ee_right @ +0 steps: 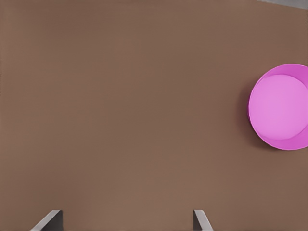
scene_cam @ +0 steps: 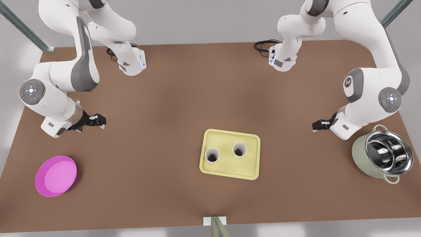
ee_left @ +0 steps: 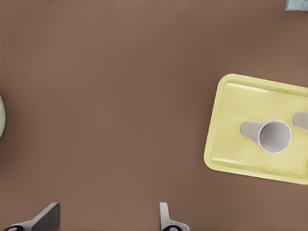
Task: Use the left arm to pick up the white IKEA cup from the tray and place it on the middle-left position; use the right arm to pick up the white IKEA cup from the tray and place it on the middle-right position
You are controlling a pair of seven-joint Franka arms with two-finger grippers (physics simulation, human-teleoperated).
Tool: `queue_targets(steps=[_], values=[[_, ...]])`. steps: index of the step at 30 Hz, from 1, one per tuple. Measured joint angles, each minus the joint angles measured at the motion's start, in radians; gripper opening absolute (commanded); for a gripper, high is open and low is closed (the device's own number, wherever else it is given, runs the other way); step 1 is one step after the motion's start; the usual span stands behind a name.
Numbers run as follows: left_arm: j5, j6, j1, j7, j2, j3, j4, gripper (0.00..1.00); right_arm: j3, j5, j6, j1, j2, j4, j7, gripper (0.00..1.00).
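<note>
Surface (scene_cam: 171,98): plain brown top, unmarked, carrying every item below; pale grey surround beyond its edges.

Left hand (scene_cam: 316,125): on the arm at the front view's right, hanging above bare surface well apart from the tray. In the left wrist view, the left hand (ee_left: 106,221) has its fingers spread wide and holds nothing.

Right hand (scene_cam: 98,121): on the arm at the front view's left, farther from the tray than the left hand. In the right wrist view, the right hand (ee_right: 125,222) is likewise spread wide and empty.

Tray (scene_cam: 230,172): pale yellow, rounded corners, low rim, lying flat between the two hands and nearer the camera than both. Its long sides run across the front view.

Pot-side cup (scene_cam: 239,150): white, standing upright on the tray, mouth up, long axis vertical. It sits on the tray's half toward the left hand. It also appears in the left wrist view (ee_left: 274,136).

Dish-side cup (scene_cam: 212,155): white, upright, mouth up, just beside the first but apart from it, on the tray's half toward the right hand.

Judgement: nothing is grasped yet. Each hand must travel inward to the tray, then descend over its nearer cup.

Other items: magenta dish (scene_cam: 56,176), far beyond the tray on the right hand's side. Steel-lined green pot (scene_cam: 383,158), far beyond it on the left hand's side.
</note>
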Motion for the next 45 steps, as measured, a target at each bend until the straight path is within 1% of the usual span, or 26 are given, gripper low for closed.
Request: queue_targets(steps=[3,4,5,7,9,12,13,15,18,20,24,28,31,36,39,45], values=[[0.000,0.042,-0.025,-0.003,0.004,-0.008,0.005,1.00,0.000,-0.002,0.036,0.009,0.008,0.013,-0.004,1.00],[0.011,0.056,-0.071,-0.010,0.031,-0.016,0.027,1.00,0.000,-0.002,0.043,0.030,0.024,0.038,-0.005,1.00],[0.028,0.068,-0.133,-0.020,0.054,-0.021,0.046,1.00,-0.001,-0.002,0.048,0.073,0.040,0.054,-0.006,1.00],[0.045,0.085,-0.251,-0.045,0.087,-0.026,0.058,1.00,0.000,-0.001,0.055,0.213,0.088,0.097,-0.008,1.00],[0.048,0.096,-0.301,-0.075,0.100,-0.028,0.054,1.00,0.001,-0.001,0.061,0.338,0.151,0.150,-0.010,1.00],[0.037,0.111,-0.357,-0.131,0.160,-0.027,0.044,1.00,0.000,-0.001,0.068,0.401,0.206,0.190,-0.011,1.00],[0.022,0.124,-0.366,-0.149,0.187,-0.028,0.043,1.00,-0.001,0.000,0.074,0.413,0.231,0.222,-0.012,1.00],[-0.010,0.167,-0.384,-0.183,0.260,-0.027,0.046,1.00,-0.002,0.002,0.086,0.435,0.333,0.357,-0.009,1.00],[-0.036,0.245,-0.409,-0.230,0.346,-0.026,0.054,1.00,0.028,0.003,0.105,0.450,0.504,0.550,0.001,1.00],[-0.042,0.297,-0.412,-0.259,0.398,-0.026,0.085,1.00,0.034,0.003,0.129,0.473,0.574,0.602,0.012,1.00],[-0.024,0.398,-0.397,-0.299,0.429,-0.023,0.060,1.00,0.037,0.002,0.178,0.483,0.656,0.622,0.033,1.00],[-0.012,0.456,-0.383,-0.318,0.443,-0.016,0.056,1.00,0.035,0.001,0.246,0.508,0.716,0.633,0.062,1.00],[-0.007,0.481,-0.376,-0.327,0.444,-0.015,0.051,1.00,0.031,0.000,0.293,0.539,0.760,0.670,0.091,1.00],[0.014,0.509,-0.372,-0.336,0.442,-0.015,0.014,1.00,0.028,-0.002,0.361,0.578,0.797,0.671,0.138,1.00],[0.020,0.539,-0.377,-0.342,0.436,-0.016,-0.026,1.00,0.020,-0.002,0.383,0.580,0.825,0.668,0.163,1.00],[0.023,0.575,-0.380,-0.351,0.438,-0.017,-0.037,1.00,0.005,-0.003,0.404,0.576,0.878,0.667,0.203,1.00]])
